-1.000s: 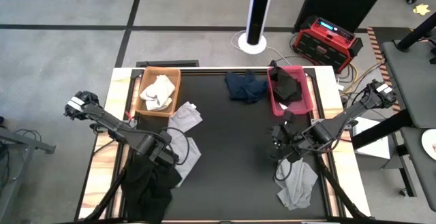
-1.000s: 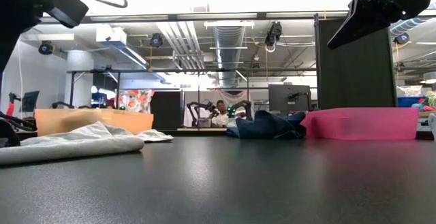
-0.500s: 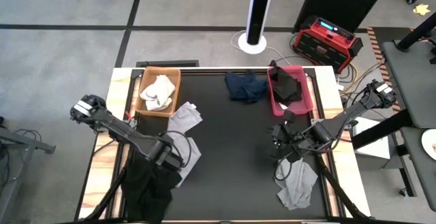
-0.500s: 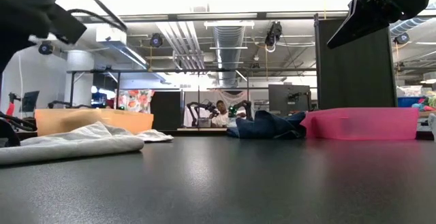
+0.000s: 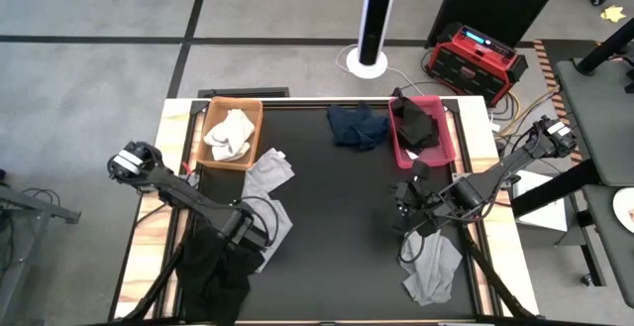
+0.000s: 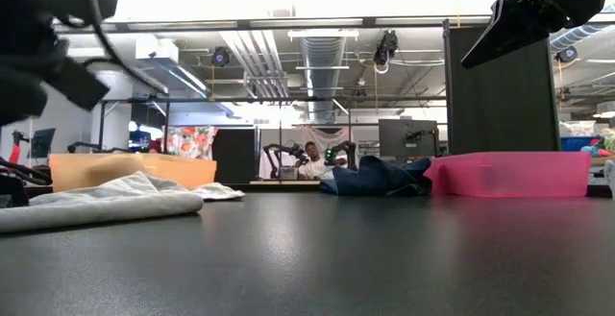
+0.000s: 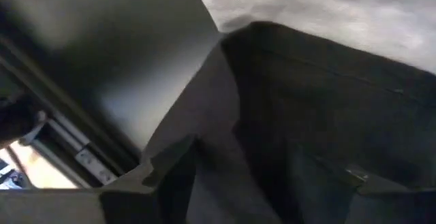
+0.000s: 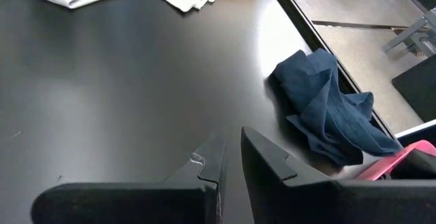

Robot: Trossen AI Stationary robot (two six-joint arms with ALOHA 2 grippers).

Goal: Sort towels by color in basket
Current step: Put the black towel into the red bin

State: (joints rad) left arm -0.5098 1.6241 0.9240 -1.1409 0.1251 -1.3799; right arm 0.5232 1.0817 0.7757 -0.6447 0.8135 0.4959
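My left gripper [image 5: 250,235] is open and points steeply down over a black towel [image 5: 213,276] at the table's near left; that towel [image 7: 327,101] lies between its fingers in the left wrist view, beside a light grey towel [image 5: 277,217]. A second grey towel [image 5: 269,172] lies near the orange basket [image 5: 210,118], which holds a white towel [image 5: 230,133]. The pink basket [image 5: 448,133] holds a black towel [image 5: 421,126]. A navy towel [image 5: 357,125] lies beside it. My right gripper [image 5: 408,202] hangs shut above the table. My left gripper comes at the black towel's upper edge [image 7: 272,54] from above, one finger [image 7: 153,176] on each side of its dark folds. Whether the fingers touch the cloth, I cannot tell.
Another grey towel [image 5: 433,267] lies at the near right, below my right arm. The black table top [image 5: 337,237] is bare between the two arms. A red box [image 5: 474,58] and a white pole base [image 5: 369,63] stand on the floor beyond the far edge.
My left gripper has sunk toward the black towel and shifted a little toward the near edge, tipping more steeply downward. My right arm and all towels have kept still.
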